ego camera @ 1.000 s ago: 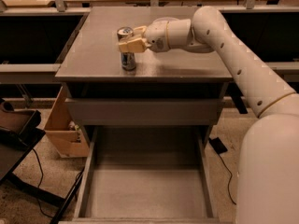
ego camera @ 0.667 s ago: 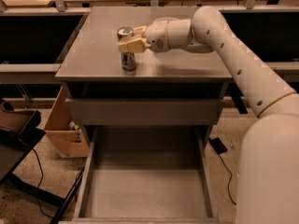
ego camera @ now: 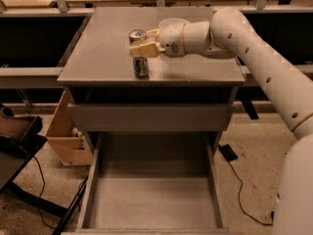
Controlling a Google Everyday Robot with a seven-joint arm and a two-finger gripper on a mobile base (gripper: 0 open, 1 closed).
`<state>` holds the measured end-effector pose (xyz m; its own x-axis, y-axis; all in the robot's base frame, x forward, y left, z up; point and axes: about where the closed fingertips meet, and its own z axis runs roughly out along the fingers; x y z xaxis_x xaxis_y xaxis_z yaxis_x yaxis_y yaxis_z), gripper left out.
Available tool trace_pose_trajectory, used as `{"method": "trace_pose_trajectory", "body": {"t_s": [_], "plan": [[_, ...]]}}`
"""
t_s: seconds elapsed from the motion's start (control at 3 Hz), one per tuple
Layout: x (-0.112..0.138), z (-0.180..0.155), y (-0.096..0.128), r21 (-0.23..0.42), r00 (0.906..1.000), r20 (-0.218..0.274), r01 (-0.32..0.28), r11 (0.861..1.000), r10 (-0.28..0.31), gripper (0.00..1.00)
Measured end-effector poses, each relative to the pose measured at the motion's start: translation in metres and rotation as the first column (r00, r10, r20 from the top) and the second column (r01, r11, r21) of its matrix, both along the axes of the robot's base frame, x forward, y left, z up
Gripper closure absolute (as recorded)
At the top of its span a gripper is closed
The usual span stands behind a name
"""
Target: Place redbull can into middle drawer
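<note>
The redbull can (ego camera: 140,66) stands upright on the grey cabinet top (ego camera: 102,53), near its front edge. My gripper (ego camera: 140,42) reaches in from the right and is shut on the can's upper part, one finger (ego camera: 143,49) across its front and the other behind it. The can's foot rests on the top. The middle drawer (ego camera: 91,190) is pulled wide open below, low in the view, and its flat floor is bare.
A white bowl (ego camera: 173,22) sits on the cabinet top behind my wrist. Another grey drawer (ego camera: 149,116) is closed, just under the top. A cardboard box (ego camera: 66,141) stands on the floor at left, and a cable (ego camera: 239,185) lies at right.
</note>
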<state>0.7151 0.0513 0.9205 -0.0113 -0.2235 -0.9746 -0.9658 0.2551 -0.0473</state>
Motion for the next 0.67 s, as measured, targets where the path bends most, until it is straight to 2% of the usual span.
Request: {"method": "trace_pose_trajectory", "body": {"t_s": [0.33, 0.67], "plan": [[-0.041, 0.018, -0.012, -0.015, 0.9989, -0.003, 0.046, 0.999, -0.046, 1.0], [-0.091, 0.018, -0.018, -0.039, 0.9967, -0.017, 0.079, 0.996, -0.08, 1.0]]}}
